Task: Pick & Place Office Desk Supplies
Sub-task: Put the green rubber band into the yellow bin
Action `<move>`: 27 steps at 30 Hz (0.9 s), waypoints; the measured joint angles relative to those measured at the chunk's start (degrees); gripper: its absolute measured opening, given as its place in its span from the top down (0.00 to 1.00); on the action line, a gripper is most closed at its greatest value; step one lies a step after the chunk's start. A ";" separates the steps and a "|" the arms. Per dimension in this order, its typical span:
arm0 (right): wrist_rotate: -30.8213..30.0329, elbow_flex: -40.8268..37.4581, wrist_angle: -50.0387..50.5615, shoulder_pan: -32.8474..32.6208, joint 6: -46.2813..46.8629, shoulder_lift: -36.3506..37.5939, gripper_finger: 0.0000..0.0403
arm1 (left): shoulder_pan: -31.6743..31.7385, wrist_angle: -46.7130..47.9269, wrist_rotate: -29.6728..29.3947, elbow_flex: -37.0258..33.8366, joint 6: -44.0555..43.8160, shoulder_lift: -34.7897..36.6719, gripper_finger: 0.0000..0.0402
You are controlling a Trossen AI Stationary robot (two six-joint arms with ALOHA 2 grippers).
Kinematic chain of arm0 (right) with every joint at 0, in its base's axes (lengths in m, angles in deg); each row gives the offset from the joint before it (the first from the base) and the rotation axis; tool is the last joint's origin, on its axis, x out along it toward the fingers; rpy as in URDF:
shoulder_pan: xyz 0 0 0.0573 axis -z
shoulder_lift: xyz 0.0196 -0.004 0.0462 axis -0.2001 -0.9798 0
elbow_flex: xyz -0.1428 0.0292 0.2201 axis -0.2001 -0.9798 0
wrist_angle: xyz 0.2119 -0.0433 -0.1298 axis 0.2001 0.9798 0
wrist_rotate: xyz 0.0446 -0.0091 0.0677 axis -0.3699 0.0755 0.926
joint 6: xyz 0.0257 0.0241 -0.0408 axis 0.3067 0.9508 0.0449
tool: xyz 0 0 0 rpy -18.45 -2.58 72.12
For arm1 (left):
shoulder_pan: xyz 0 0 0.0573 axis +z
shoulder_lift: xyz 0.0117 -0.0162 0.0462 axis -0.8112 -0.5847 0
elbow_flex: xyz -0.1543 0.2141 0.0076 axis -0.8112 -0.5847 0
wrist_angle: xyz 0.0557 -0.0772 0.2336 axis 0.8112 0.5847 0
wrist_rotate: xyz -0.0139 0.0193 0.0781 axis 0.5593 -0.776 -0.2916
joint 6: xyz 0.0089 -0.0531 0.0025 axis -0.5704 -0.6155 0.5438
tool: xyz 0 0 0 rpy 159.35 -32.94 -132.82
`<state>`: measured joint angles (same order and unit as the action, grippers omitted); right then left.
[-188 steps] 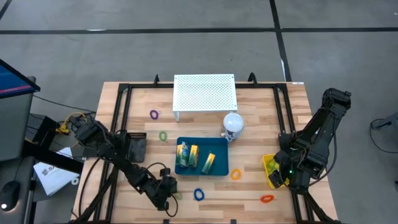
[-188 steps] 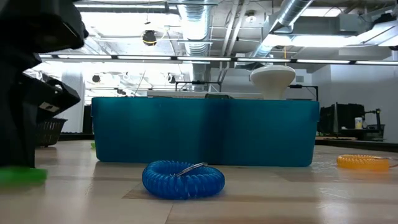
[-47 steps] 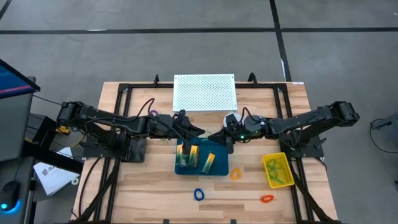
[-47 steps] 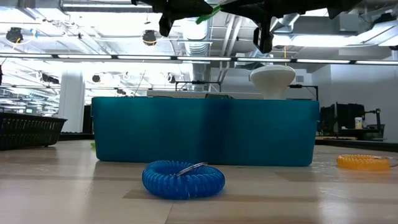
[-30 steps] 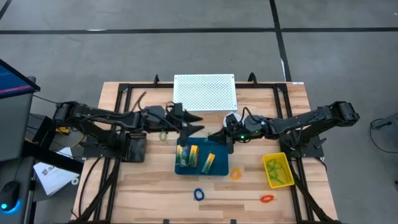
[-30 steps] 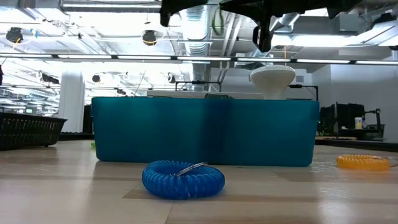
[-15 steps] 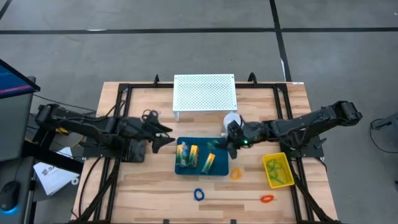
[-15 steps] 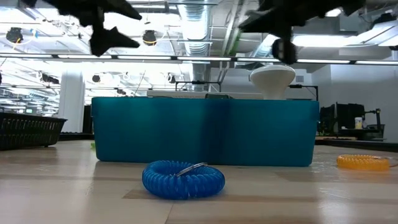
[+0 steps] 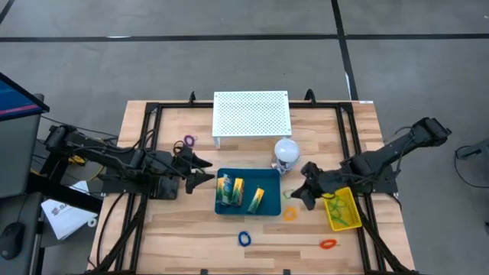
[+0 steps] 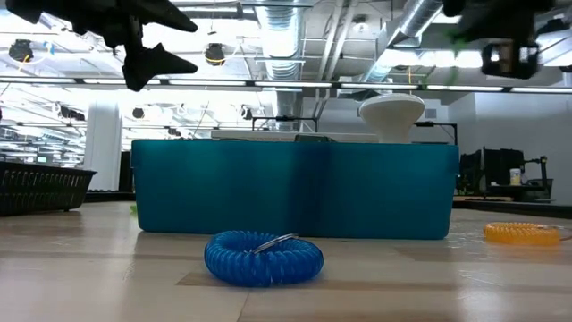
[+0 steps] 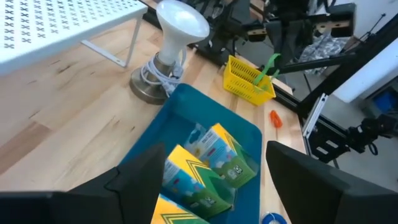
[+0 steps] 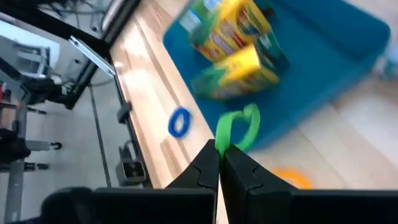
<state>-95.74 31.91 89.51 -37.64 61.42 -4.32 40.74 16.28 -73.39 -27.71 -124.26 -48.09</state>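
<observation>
Green is the loop [image 12: 239, 130] pinched in the right gripper [image 12: 221, 163], whose jaws are clenched tight on its edge. The loop hangs in the air, not on the table. From above, the right gripper [image 9: 302, 195] sits between the blue tray [image 9: 221, 208] and the yellow basket [image 9: 341, 209], close to an orange loop [image 9: 290, 215] on the wood.

I think the step now is carrying the green loop over to the yellow basket. The next move calls for the arm to swing a bit more toward the basket, then let go above it so the loop drops in.

The left gripper [image 9: 200, 169] waits just beside the tray's left edge, jaws spread wide and holding nothing.

Only the right wrist view shows the grip on the loop well; from above the loop is just a small green bit, hard to tell. The left wrist view shows the packets [image 11: 208, 165] lying in the tray. The low view shows a blue loop [image 10: 263, 258] on the table in front of the tray, with both arms high up.
</observation>
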 joint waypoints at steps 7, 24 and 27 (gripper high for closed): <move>2.39 -0.01 14.38 -8.72 14.10 1.79 1.00 | 0.00 0.09 0.00 0.00 0.00 -0.02 0.32; 4.58 -0.03 40.57 -38.22 58.28 3.44 1.00 | 0.00 -0.33 0.04 0.04 -0.37 -0.02 0.32; 4.55 -0.03 40.58 -38.44 58.49 3.44 1.00 | 0.00 -0.33 0.04 0.04 -0.41 -0.02 0.32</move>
<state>-91.19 31.88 130.09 -76.07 119.92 -0.88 40.74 15.95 -73.35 -27.66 -124.67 -48.11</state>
